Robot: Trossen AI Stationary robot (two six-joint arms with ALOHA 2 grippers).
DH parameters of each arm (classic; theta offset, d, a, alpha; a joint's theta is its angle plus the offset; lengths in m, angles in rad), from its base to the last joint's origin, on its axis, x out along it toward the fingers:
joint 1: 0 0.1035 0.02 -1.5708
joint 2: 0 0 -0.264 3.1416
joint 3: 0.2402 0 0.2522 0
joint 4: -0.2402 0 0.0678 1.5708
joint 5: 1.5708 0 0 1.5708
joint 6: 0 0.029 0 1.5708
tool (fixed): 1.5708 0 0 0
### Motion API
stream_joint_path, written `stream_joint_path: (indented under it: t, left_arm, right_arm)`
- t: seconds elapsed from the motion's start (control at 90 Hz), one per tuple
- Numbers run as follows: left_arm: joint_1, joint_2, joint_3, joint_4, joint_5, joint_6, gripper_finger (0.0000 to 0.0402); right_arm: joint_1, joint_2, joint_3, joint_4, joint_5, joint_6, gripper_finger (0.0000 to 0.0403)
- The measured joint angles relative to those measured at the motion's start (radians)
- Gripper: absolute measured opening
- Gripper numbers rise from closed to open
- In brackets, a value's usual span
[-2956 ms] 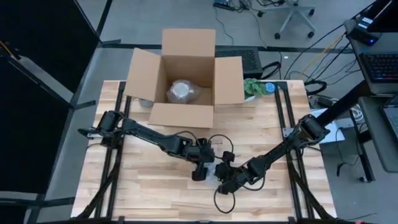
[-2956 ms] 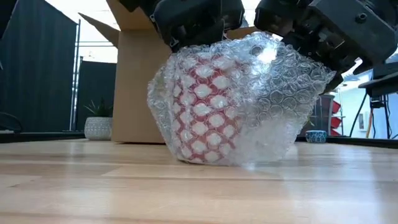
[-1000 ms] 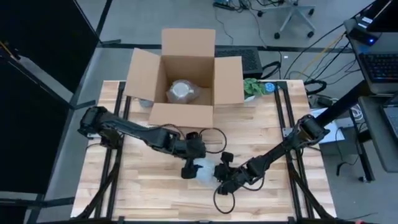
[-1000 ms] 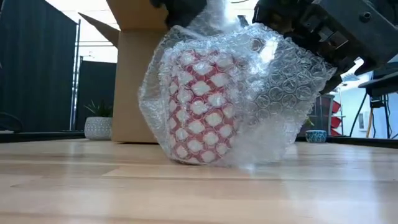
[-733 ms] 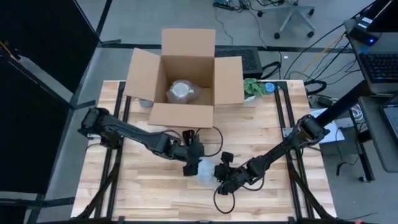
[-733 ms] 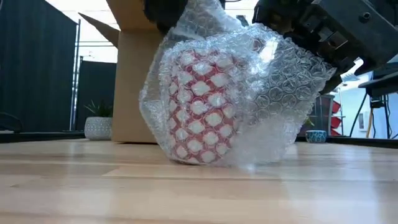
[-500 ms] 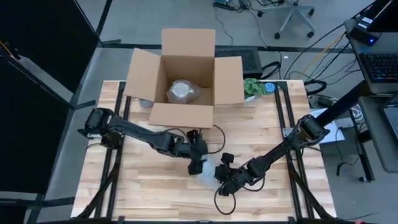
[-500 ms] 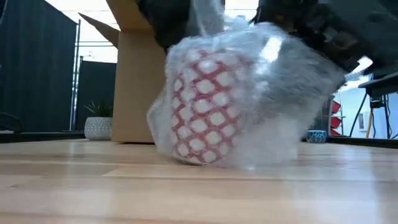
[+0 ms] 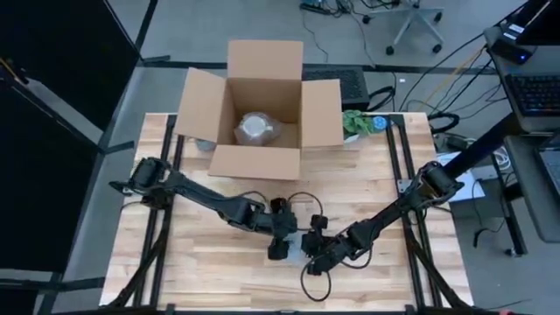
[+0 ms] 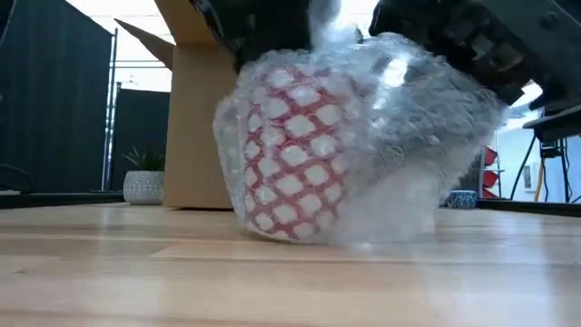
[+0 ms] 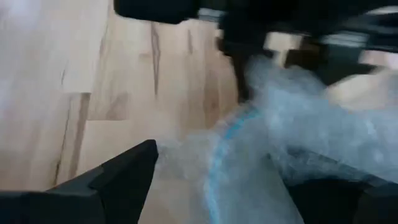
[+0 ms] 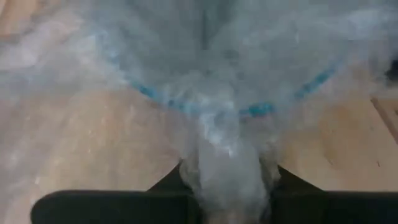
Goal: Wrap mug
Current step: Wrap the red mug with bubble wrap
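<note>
Centrally, in the lower middle of the high view, both grippers meet over the mug, a red-and-white patterned cup standing on the table and already shrouded in bubble wrap. Right gripper: clenched on a gathered bunch of wrap. Left gripper: at the bundle's left side; its grasp cannot be told. Upper centre: an open box holding another wrapped item. Judged progress: late; covering is done, while tucking loose ends apparently remains.
</note>
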Motion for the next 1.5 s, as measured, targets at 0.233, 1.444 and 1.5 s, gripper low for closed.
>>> stream_joint_path:
  t: [0.233,1.444,1.5]
  left_arm:
    - [0.011,0.059,0.004,-0.004,-0.037,-0.016,0.0319]
    - [0.098,0.092,0.045,-0.068,0.279,0.031,0.0184]
    - [0.102,0.092,0.045,-0.066,0.281,0.022,0.0221]
  right_arm:
    - [-0.002,-0.001,0.000,0.005,0.001,-0.003,0.0041]
    - [-0.005,-0.002,0.000,0.015,-0.002,-0.006,0.0041]
    - [-0.005,-0.002,0.000,0.014,-0.002,-0.006,0.0041]
